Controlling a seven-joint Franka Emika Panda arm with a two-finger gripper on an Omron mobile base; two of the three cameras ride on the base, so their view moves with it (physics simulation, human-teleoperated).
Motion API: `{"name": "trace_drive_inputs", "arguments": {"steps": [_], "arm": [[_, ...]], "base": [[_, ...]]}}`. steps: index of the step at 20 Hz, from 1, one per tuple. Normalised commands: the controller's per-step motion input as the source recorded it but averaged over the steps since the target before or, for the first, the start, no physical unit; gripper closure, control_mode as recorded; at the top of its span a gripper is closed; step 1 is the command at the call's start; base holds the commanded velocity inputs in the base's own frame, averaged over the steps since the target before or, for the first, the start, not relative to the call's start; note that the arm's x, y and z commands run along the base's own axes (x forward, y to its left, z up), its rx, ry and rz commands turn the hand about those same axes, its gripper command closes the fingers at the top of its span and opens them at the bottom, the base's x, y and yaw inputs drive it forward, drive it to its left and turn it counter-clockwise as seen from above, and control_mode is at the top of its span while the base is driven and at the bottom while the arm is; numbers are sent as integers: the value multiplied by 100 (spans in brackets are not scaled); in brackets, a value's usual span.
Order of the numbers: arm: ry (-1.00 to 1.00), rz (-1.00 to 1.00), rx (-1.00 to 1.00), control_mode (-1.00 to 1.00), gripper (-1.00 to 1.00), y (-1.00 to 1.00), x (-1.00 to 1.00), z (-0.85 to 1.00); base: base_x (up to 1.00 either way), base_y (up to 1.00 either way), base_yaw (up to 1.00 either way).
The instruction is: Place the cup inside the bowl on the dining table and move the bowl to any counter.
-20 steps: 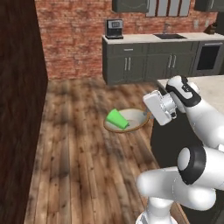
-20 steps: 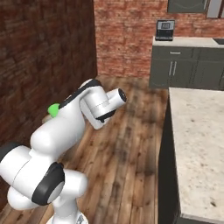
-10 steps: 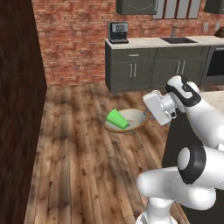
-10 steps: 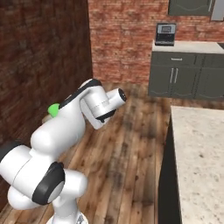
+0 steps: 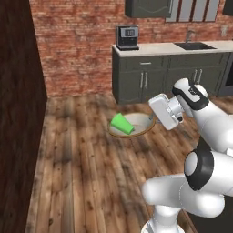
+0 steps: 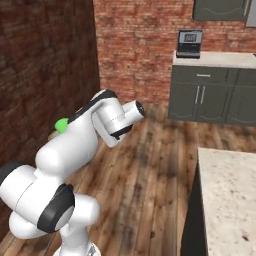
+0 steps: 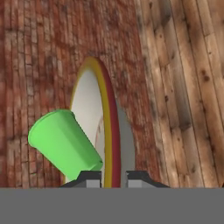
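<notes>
There is one cup (image 5: 122,124) and one bowl (image 5: 139,126). There is one arm (image 5: 200,118) with one pair of jaws.

In the left base view, the bowl hangs in the air above the wood floor (image 5: 82,154). The arm holds it by its rim at 3 o'clock. The green cup lies tipped on its side in the bowl, at the 9 o'clock side, far from the arm's hand. Its open end points up and away from the hand.

In the hand view, the bowl (image 7: 98,113) is seen edge-on, and its rim runs straight up from between the two finger tips (image 7: 92,178). The jaws are clenched on that rim, one tip on each side. The cup (image 7: 63,144) sits just at 10 o'clock from the tips, close to the left one, leaning against the pale inside of the bowl.

In the right base view, a bit of the cup (image 6: 61,125) peeks out at 9 o'clock behind the arm (image 6: 95,135). The stone table (image 6: 227,195) is at 4 o'clock. The wall table (image 5: 173,47) with one coffee machine (image 5: 127,37) stands at 1 o'clock in the left base view.
</notes>
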Motion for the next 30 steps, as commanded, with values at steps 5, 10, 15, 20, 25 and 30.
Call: {"name": "trace_drive_inputs", "arguments": {"steps": [5,10,15,20,25,30], "arm": [[0,0,0,100,100,0,0,0],[0,0,0,100,100,0,0,0],[0,0,0,100,100,0,0,0],[0,0,0,100,100,0,0,0],[0,0,0,100,100,0,0,0],[0,0,0,100,100,0,0,0]], "base": [[87,15,-4],[85,19,-5],[89,24,-5],[95,26,-6],[90,25,-5],[88,28,-3]]}}
